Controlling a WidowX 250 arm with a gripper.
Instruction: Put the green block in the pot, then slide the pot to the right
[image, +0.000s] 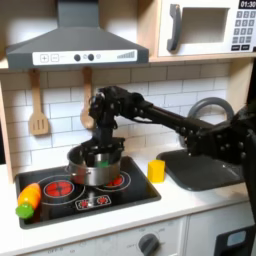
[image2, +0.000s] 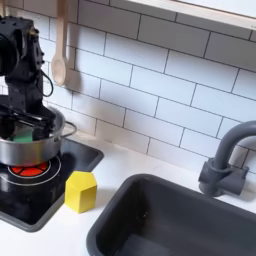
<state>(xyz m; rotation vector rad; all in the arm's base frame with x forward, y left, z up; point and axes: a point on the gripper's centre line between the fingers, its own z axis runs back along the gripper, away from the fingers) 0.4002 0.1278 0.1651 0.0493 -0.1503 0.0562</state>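
Reaching down into the pot, with the gripper at the mouth in the first exterior view; whether the fingers are open or closed cannot be told, being dark against the pot's inside and blurred. Hanging low over the rim in the second exterior view as well, gripper just above the bright green block, which lies inside the pot toward the second exterior view's left. Cannot tell whether touching the block or just above it.

Sitting on the black toy stove top, partly over the red burner rings, pot shiny and low-walled. Holding nothing else that can be made out.

Shown by the first exterior view: an orange carrot with a green tip at the stove's left edge, a yellow block on the counter between stove and sink, a wooden spatula hanging on the tiled wall, a grey hood and a microwave above.

Shown by the second exterior view: the yellow block close up beside the stove corner, the dark sink basin, a grey faucet, and a wooden spoon on the wall.
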